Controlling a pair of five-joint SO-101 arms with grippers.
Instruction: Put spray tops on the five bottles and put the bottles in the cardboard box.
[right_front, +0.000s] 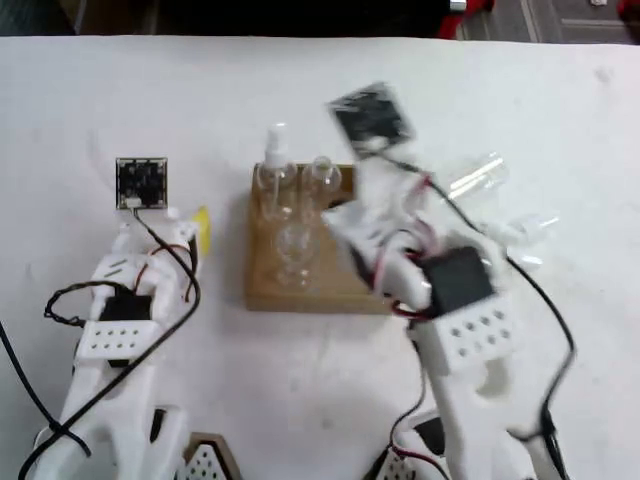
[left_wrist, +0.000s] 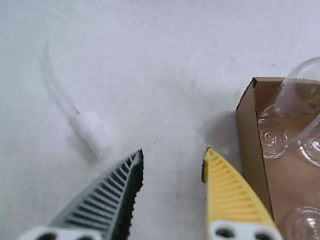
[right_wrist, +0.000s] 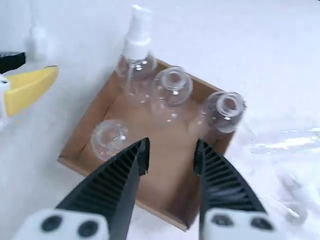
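Right wrist view: right pincer (right_wrist: 171, 150) held open above cardboard box (right_wrist: 82, 145), bottles (right_wrist: 172, 90) stood inside, one capped. Left pincer (left_wrist: 173, 152) held wide near loose spray top (left_wrist: 90, 132) on surface (left_wrist: 175, 50), likely staged for pickup.

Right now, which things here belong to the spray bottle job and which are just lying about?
Job:
brown cardboard box
clear plastic bottle wearing a white spray top
uncapped clear bottles inside the box
loose white spray top with tube
clear bottle lying on the table

Not the job:
black arm cables
white table
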